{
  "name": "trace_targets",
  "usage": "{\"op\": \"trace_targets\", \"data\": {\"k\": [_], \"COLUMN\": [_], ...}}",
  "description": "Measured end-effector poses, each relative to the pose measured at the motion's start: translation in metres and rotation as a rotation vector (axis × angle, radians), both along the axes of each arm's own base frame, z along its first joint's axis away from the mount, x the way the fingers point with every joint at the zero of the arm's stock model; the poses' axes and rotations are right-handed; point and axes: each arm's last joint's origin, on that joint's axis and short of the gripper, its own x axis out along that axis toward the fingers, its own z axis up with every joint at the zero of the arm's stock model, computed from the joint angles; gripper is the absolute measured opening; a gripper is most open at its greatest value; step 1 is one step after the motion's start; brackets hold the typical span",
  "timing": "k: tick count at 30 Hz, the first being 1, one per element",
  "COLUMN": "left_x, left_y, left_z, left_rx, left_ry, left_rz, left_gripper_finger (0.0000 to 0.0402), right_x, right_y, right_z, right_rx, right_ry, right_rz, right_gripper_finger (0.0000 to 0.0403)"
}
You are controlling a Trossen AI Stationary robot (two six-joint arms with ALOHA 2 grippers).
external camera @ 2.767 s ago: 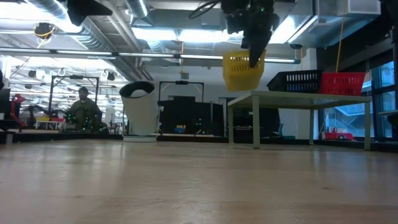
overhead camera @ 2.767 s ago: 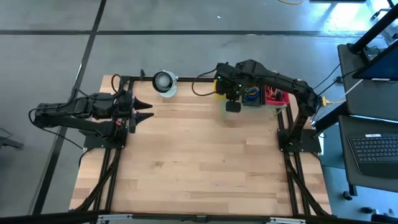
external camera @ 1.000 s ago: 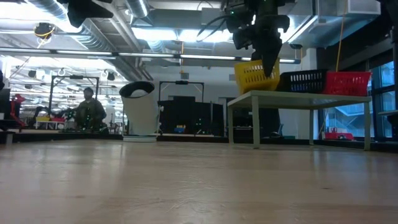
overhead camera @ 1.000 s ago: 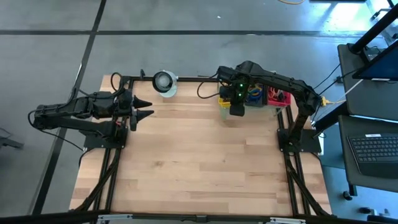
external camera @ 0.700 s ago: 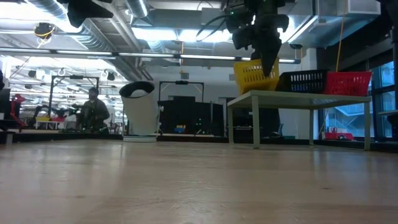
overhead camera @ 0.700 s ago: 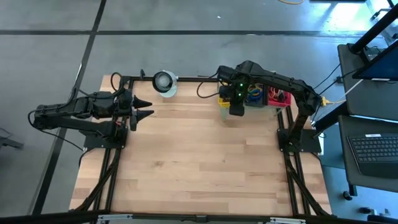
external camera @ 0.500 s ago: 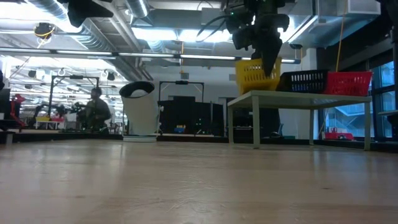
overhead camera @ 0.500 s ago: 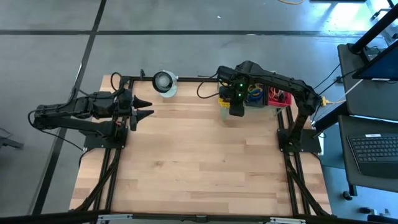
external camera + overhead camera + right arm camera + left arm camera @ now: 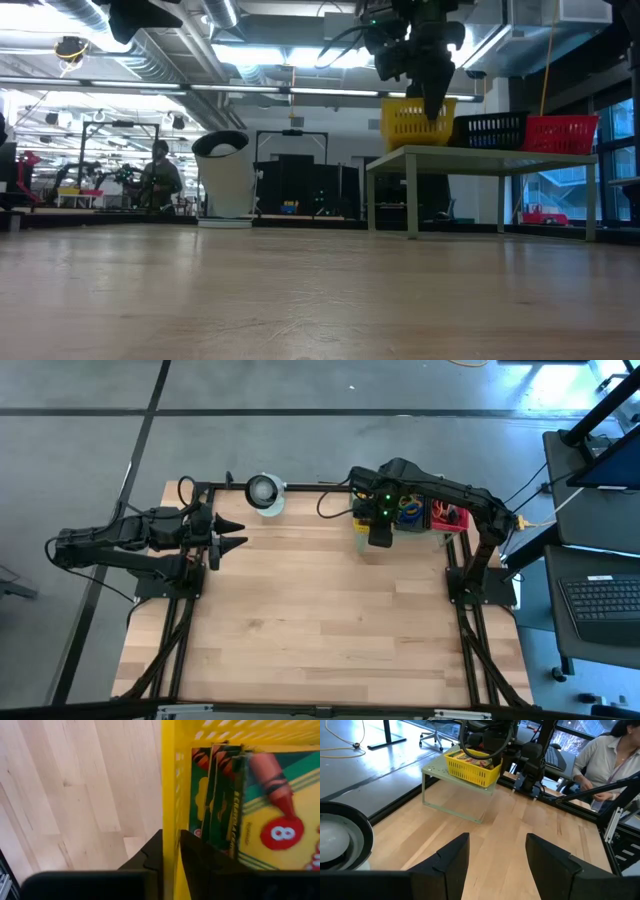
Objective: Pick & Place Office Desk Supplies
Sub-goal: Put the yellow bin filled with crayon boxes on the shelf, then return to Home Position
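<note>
A yellow basket [image 9: 410, 122] stands level on the pale green perforated stand [image 9: 455, 777] at the table's far right. Several yellow-and-green crayon boxes [image 9: 260, 805] stand on edge inside it. My right gripper [image 9: 171, 845] hangs over the basket [image 9: 356, 520], pointing down, opening around one of its side walls. Beside it on the stand are a dark basket with coloured rubber bands [image 9: 405, 512] and a red basket [image 9: 445, 515]. My left gripper [image 9: 240, 535] waits open and empty above the table's far left. My right gripper has the yellow basket's side wall [image 9: 170, 795] between its two fingers, one finger inside the basket next to the crayon boxes and one outside. The fingers come from above and point down. The gap between them is wider than the wall. The basket's bottom rests on the stand.
A hollow white cylinder with a dark rim stands at the far edge, left of the stand. Bare wood [image 9: 320, 620] fills the middle and near part of the table. A person [image 9: 605, 755] sits beyond the right side; another [image 9: 160, 180] stands far off in the room.
The yellow basket, slightly tilted in my right gripper a second ago, has levelled out and now sits flat on the stand. The person far off in the room has walked a little to the right.
</note>
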Motion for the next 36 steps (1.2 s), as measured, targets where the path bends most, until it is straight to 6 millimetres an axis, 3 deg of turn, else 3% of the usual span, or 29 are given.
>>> {"op": "trace_targets", "data": {"k": [15, 20, 36], "left_x": [0.0, 0.0, 0.001], "left_y": [0.0, 0.0, -0.001], "left_z": [0.0, 0.0, 0.004], "left_rx": [0.001, 0.001, -0.002], "left_ry": [0.001, 0.0, -0.047], "left_rz": [0.0, -0.001, -0.03], "left_gripper_finger": [0.0189, 0.0189, 0.0189], "right_x": [-0.003, -0.006, -0.01], "right_y": [0.001, 0.004, 0.032], "right_z": [0.0, 0.005, 0.054], "right_rx": [0.014, 0.012, -0.039], "right_ry": [0.049, 0.046, -0.141], "right_rz": [-0.078, -0.094, -0.117], "right_gripper_finger": [0.0157, 0.0164, 0.0164]}}
